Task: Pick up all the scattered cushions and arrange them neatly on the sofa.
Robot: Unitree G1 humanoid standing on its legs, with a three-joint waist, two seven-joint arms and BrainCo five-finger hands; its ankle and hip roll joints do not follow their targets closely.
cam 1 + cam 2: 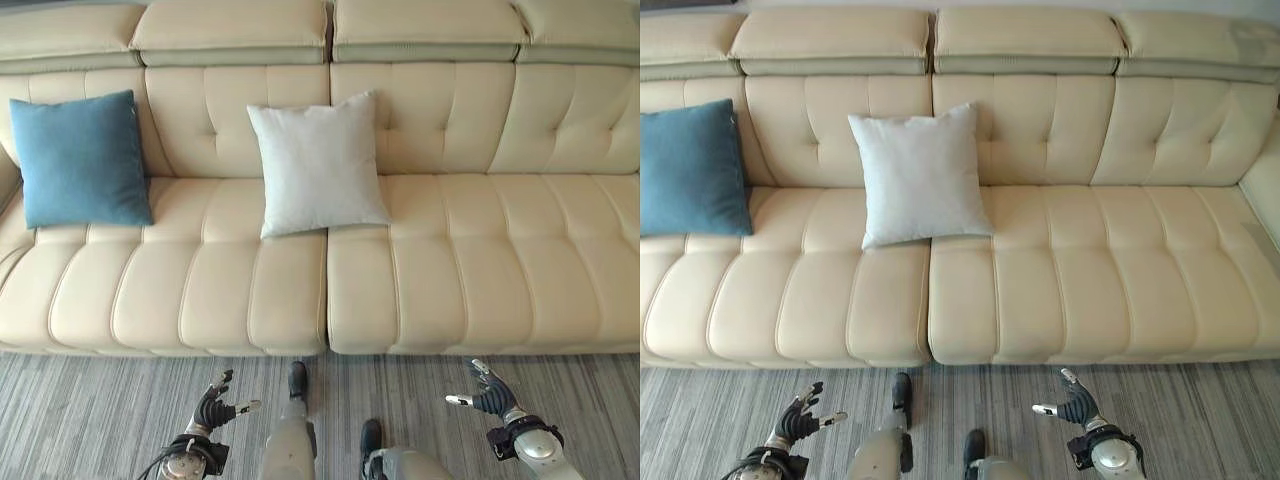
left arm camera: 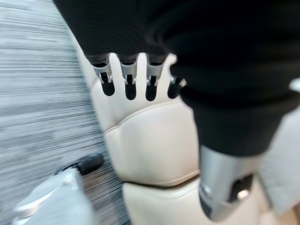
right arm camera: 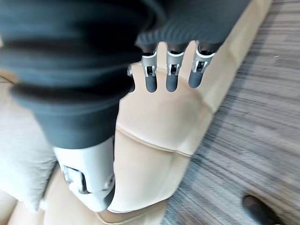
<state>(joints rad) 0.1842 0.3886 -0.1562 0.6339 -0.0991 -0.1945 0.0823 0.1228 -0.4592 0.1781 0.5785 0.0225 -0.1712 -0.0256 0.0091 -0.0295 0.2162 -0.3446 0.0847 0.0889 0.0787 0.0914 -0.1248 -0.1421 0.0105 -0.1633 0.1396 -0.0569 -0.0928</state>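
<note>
Hovering low over the grey striped carpet (image 1: 100,410) at the bottom of the frame, both hands hold nothing. The left hand (image 1: 212,408) shows at lower left of centre, fingers spread and only loosely bent, thumb pointing toward the middle. The right hand (image 1: 488,394) shows at lower right, fingers likewise relaxed and apart, thumb turned inward. In each wrist view the dark-tipped fingers (image 2: 130,89) of the left hand and the fingers (image 3: 171,79) of the right hang straight, with the sofa's front edge and carpet beyond them.

Beyond the hands, across the middle of the frame, runs the front edge of a cream leather sofa (image 1: 450,290). Its seat is made of long padded channels, split by a seam at the centre. Both hands are well apart from it.

On the seat, just left of the central seam, a white cushion (image 1: 316,165) stands tilted back, its lower edge resting on the seat and its upper part leaning against the tufted backrest. It sits slightly skewed, one lower corner reaching across the seam.

At the left edge of the frame, a blue cushion (image 1: 80,160) stands in the same manner, bottom edge on the seat and back against the backrest, near the sofa's left end. The two cushions are well apart, with bare seat between them.

Along the top of the frame lie the padded headrest sections (image 1: 230,28) of the sofa.
</note>
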